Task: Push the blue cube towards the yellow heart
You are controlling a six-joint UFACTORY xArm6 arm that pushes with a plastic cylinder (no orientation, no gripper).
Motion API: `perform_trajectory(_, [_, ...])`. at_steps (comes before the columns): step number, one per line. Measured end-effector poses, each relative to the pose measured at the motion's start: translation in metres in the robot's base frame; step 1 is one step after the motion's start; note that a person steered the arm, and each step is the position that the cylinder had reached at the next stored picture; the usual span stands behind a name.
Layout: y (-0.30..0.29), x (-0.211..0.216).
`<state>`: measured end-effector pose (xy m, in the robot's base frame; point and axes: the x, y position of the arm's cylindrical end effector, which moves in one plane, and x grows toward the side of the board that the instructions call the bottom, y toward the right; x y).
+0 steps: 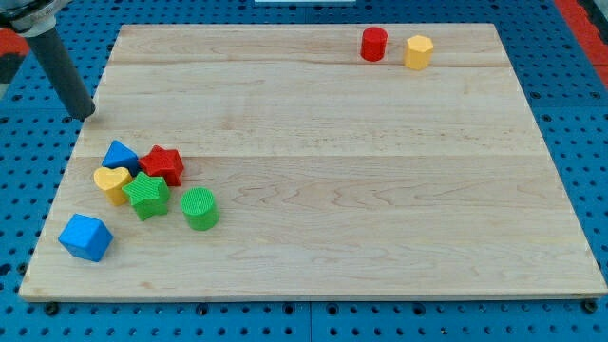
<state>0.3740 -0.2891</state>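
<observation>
The blue cube sits near the board's bottom left corner. The yellow heart lies just above and to the right of it, in a cluster with a blue triangular block, a red star and a green star. My tip is at the board's left edge, above the cluster and well above the blue cube, touching no block.
A green cylinder stands right of the green star. A red cylinder and a yellow hexagonal block stand at the top right. The wooden board rests on a blue pegboard.
</observation>
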Motion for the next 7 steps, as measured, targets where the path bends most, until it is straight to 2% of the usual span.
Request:
perform_trajectory(2, [0.01,0.0])
perform_trajectory(3, [0.031,-0.02])
perform_trajectory(4, [0.03,0.012])
perform_trajectory(5, [0.035,0.106])
perform_trajectory(6, [0.034,0.139])
perform_trajectory(7, [-0.002,0.212])
